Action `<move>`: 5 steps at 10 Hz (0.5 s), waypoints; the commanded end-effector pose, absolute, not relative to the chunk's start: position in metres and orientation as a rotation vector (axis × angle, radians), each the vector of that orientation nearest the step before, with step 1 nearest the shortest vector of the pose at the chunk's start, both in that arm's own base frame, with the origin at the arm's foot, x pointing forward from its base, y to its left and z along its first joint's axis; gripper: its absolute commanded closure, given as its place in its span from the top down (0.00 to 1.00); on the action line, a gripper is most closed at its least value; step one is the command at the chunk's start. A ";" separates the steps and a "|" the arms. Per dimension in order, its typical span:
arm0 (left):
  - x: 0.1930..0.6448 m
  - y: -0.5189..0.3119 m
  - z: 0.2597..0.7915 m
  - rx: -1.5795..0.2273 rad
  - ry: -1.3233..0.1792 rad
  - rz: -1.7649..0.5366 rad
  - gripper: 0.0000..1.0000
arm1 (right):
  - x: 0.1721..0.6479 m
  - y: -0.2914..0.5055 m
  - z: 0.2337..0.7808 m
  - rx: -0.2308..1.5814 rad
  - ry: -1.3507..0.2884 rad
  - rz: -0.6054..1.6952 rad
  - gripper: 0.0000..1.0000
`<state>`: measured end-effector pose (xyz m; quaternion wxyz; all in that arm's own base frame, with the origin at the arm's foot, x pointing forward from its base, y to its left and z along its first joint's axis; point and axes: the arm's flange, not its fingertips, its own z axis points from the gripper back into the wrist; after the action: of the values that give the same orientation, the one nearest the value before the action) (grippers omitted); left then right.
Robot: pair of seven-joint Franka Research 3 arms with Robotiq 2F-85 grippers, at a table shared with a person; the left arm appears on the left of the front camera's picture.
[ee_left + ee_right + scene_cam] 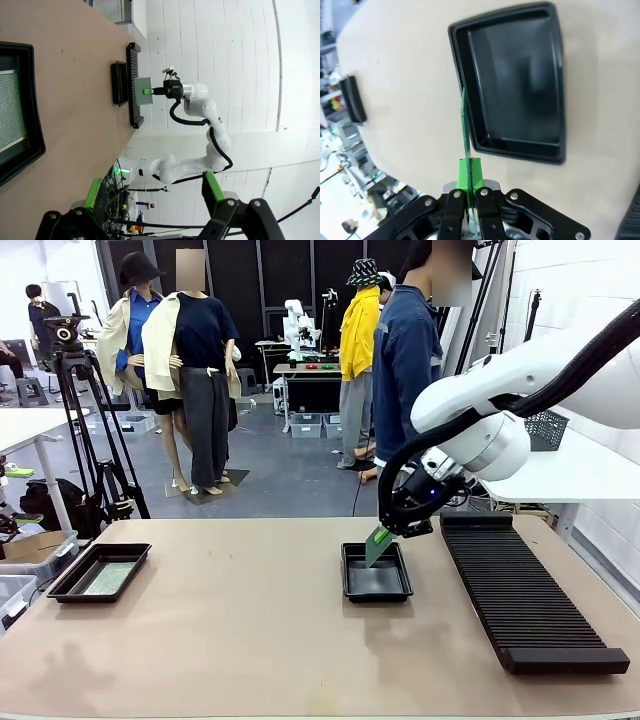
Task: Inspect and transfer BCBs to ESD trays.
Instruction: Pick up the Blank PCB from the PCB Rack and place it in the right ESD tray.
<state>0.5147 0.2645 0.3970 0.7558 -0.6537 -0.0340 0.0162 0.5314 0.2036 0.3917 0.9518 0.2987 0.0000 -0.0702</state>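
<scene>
BCB [379, 543] in hand: thin green board, pinched on one edge by the right pincer [403, 527], pads [470, 172] clamped together on it. It hangs tilted over the left side of the middle ESD tray [400, 590]. From the right wrist it reads edge-on, lined up with that tray's side wall. Can't tell if the low corner touches.

Handling, my read:
- Light and stiff, no sag, so one edge hold carries it.
- The pads cover only a narrow strip, so it will likely pivot or slip if a corner catches the flared rim.
- Fragile, so no dragging or dropping. Lower it flat onto the tray floor.
- Best hold is the bare margin at an edge, as now. Once it lies flat it will be awkward to re-grip.

Second BCB [105, 578] lies flat in the left ESD tray [60, 585] at the table's left end. Left pincer [152, 190] hovers near that tray, jaws wide apart and empty.

Table [250, 640] is tan, matte and flat, with a bare stretch between the two trays, which sit well apart. The trays are glossy and look light — I'd expect one to skate if nudged. The ribbed rack [525, 590] sits just right of the middle tray, so side clearance there is tight.

Room: clothed mannequins stand at the far side behind the middle tray, and a tripod [85, 410] stands far left.
</scene>
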 end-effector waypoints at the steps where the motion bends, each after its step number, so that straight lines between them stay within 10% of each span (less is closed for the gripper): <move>1: 0.512 0.265 0.398 -1.413 -0.064 0.022 1.00 | 0.540 0.215 0.382 0.637 -0.016 -0.124 0.00; 5: 0.512 0.265 0.398 -1.413 -0.064 0.022 1.00 | 0.546 0.226 0.369 0.635 -0.055 -0.067 0.00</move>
<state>0.5147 0.2645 0.3970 0.7558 -0.6537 -0.0340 0.0162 0.5418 0.2216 0.3751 0.9528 0.3003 -0.0115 -0.0437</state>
